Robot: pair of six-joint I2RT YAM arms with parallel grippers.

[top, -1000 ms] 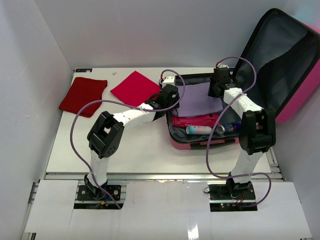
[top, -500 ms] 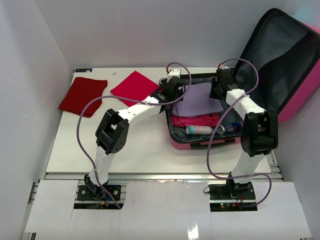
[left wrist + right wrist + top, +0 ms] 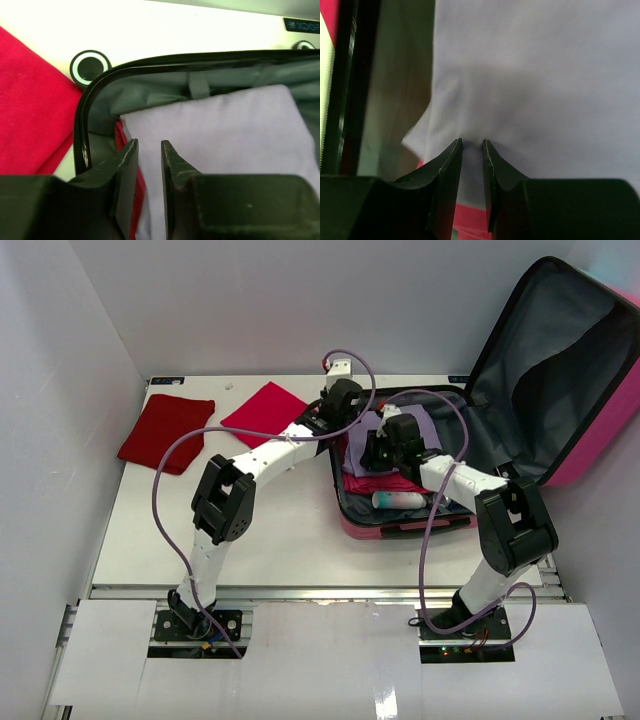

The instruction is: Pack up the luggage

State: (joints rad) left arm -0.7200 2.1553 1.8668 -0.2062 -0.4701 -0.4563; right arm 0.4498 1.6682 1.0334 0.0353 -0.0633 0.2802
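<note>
The suitcase [image 3: 395,528] lies open at the back right of the tabletop. Its bottom half is flat on the table and its lid [image 3: 545,350] stands up over the right edge with the grey lining showing. Inside lie a lilac cloth [image 3: 225,135] on top of a pink cloth [image 3: 385,483], with a white bottle [image 3: 400,500] along the near wall.

The right gripper [image 3: 472,144] is slightly open over the lilac cloth, holding nothing. The left gripper [image 3: 149,145] hangs over the left edge of that cloth, just inside the black rim. Its jaws are a narrow slit apart, and I cannot tell whether they pinch the fabric or stand empty.

A red cloth [image 3: 268,412] lies by the back edge, just left of the suitcase. A darker red one [image 3: 165,432] lies in the back left corner, well apart from it.

The case should handle as a stiff, bulky but fairly light shell, probably smooth enough to slip between two narrow fingers. The black rim and zip line look like the better hold, since they offer a thin edge to clamp. The lid will likely swing on its hinge, so a push near its free top edge ought to bring it over. The cloths are limp and will bunch where pinched, so taking them by a corner with both grippers suits them best.
</note>
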